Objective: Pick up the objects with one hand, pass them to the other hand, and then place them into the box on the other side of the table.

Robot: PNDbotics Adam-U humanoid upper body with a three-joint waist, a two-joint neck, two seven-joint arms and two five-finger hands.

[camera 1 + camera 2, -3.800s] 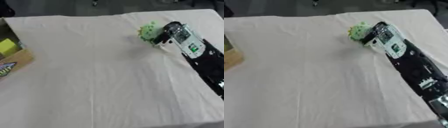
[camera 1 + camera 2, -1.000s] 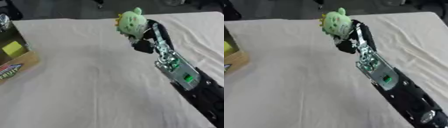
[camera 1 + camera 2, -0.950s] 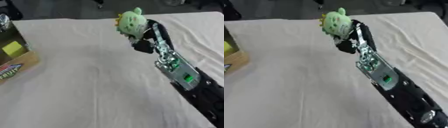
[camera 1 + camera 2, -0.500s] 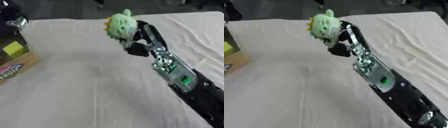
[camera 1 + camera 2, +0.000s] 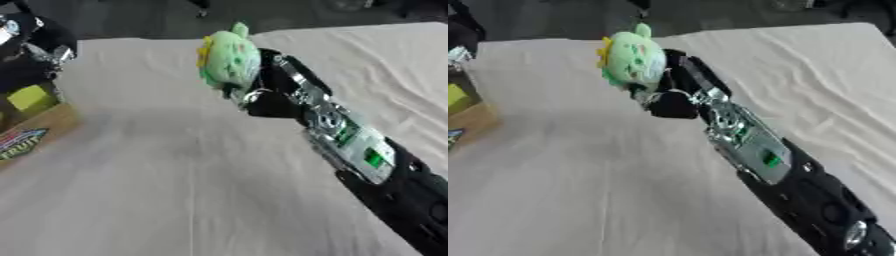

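Looks like a lab or test room, not a home. Worktop (image 5: 175,200) draped in a plain cream cloth (image 5: 815,65); dark bare floor (image 5: 131,20) beyond at 12 o'clock; printed cardboard box (image 5: 35,135) at 9 o'clock.

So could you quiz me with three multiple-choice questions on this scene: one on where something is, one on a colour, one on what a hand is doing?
1. Where is the cardboard box?
A. the table's left edge
B. the table's right edge
C. the middle of the table

2. What colour is the plush toy, mainly?
A. red
B. light green
C. blue

3. What is the right hand doing?
A. lying flat on the table
B. holding the toy in the air
C. reaching into the box

Answers: 1 A, the box stands at the left edge of the view. 2 B, its body is light green with some yellow. 3 B, the toy is held up above the white cloth.
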